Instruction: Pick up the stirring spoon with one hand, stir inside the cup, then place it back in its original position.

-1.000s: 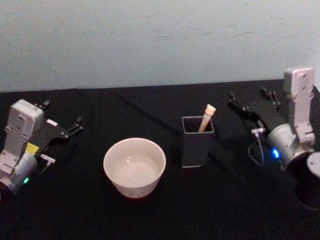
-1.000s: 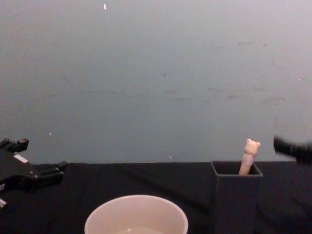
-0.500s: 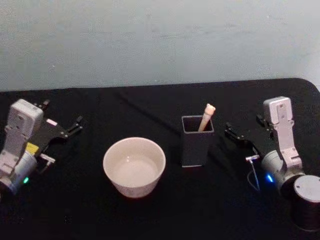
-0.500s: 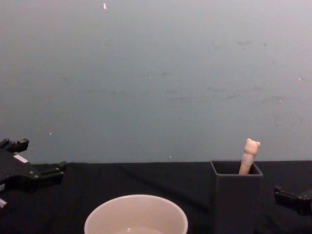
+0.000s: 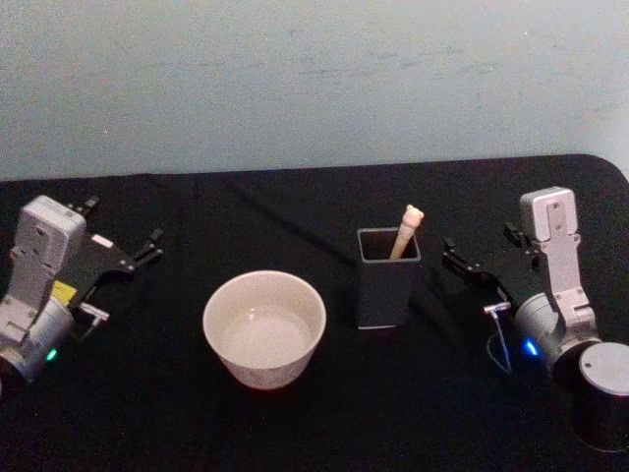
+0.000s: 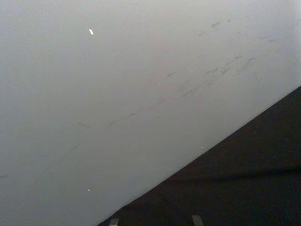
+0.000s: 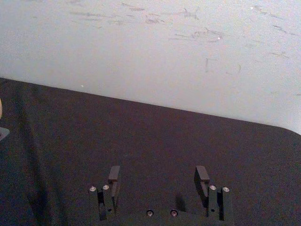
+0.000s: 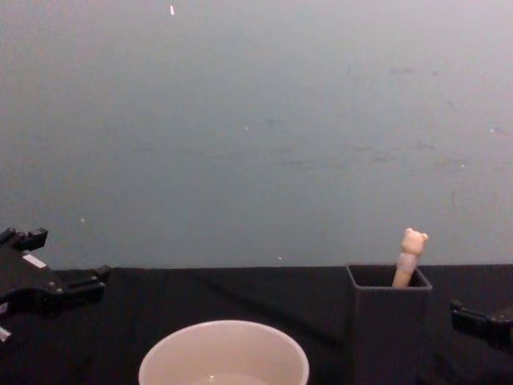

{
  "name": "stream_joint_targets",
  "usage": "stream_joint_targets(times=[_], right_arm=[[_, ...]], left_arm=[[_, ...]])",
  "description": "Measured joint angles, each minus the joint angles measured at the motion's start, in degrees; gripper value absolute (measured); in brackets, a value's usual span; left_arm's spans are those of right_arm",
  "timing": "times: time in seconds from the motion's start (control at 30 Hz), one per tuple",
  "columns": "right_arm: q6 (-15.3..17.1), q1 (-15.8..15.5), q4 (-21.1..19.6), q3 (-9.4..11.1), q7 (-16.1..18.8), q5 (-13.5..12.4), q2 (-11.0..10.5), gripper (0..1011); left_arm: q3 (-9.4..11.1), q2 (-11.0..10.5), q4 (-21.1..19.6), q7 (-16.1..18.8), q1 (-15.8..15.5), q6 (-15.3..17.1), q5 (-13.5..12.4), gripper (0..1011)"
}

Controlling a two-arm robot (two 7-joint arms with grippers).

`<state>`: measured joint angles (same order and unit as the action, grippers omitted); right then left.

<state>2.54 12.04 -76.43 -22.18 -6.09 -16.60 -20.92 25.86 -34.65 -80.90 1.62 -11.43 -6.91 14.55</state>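
- We see the stirring spoon (image 5: 406,229) leaning in the dark holder (image 5: 387,279), right of the cup (image 5: 263,327).
- Our right tool (image 5: 484,258) sits spread, empty, right of the holder.
- Our left tool (image 5: 120,238) rests spread at far left.

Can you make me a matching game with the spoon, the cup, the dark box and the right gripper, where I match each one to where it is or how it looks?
Things:
1. spoon
2. cup
3. dark box
4. right gripper

Descriptions:
A. wide, round and cream-white, on the black table
B. open and holding nothing, to the right of the box
C. stands leaning inside the box, bear head sticking out
D. square and tall, just right of the cup

Pairs: 1-C, 2-A, 3-D, 4-B
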Motion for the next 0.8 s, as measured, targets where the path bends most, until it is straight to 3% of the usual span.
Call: stream_joint_targets(times=[0.8], right_arm=[[0.0,0.1,-0.2,0.0,0.0,-0.2,-0.1,1000]], left_arm=[[0.0,0.0,0.0,0.0,0.0,0.0,0.0,1001]])
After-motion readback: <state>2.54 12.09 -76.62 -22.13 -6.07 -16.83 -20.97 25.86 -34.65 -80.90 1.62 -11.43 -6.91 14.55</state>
